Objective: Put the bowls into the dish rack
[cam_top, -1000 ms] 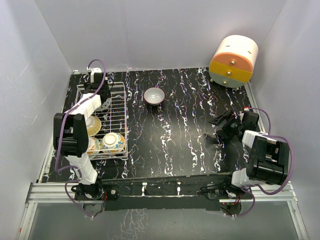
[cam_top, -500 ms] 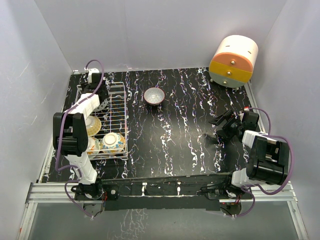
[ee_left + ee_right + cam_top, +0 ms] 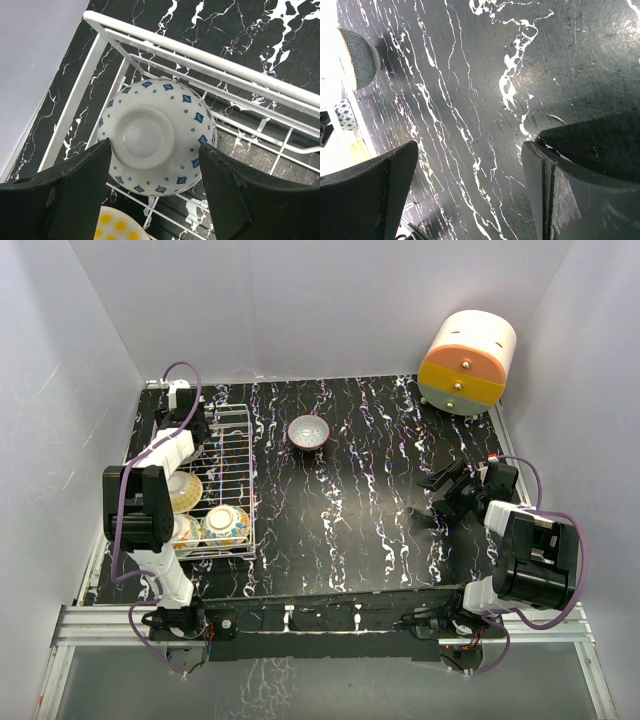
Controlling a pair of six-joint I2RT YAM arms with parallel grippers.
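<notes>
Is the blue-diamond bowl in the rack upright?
No. The bowl shows its base ring to the wrist camera, inside the dish rack.

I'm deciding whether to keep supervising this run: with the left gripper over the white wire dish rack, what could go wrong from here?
1. The open left gripper closely flanks the upside-down white bowl with blue diamonds in the white wire dish rack. Pulling away off-line could drag or tip that bowl.
2. The dark grey patterned bowl sits out on the black marbled table. Loading it risks knocking the yellow floral bowl already racked.
</notes>
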